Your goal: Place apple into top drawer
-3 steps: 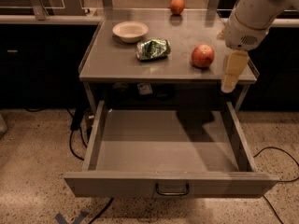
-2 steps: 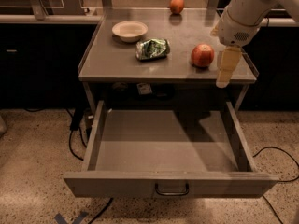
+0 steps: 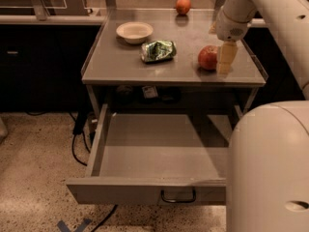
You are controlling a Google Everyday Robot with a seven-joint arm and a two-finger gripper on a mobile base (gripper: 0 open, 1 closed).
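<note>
Camera view: nearest, at lower right, the robot's pale body (image 3: 270, 168) is seen, and the right end of the top drawer (image 3: 145, 190) is hidden behind it. The drawer stands open beneath the table (image 3: 120, 64), with its handle (image 3: 178, 195) turned toward the camera. How much of the drawer floor lies behind the body cannot be made out.

On the tabletop above, near the right front edge, the apple (image 3: 206, 57) is found. The gripper (image 3: 225, 62) is lowered just beside it, on the right in the picture, and its pale end overlaps the apple's right flank. The apple thus lies to the left of the gripper, level with its tip. Being round, it offers no long axis. Whether the open gripper touches the apple cannot be told.

Farther left a crumpled green can (image 3: 158, 50) is seen, then a bowl (image 3: 134, 31). At the far edge a small orange fruit (image 3: 183, 6) is set, well apart from the apple.
</note>
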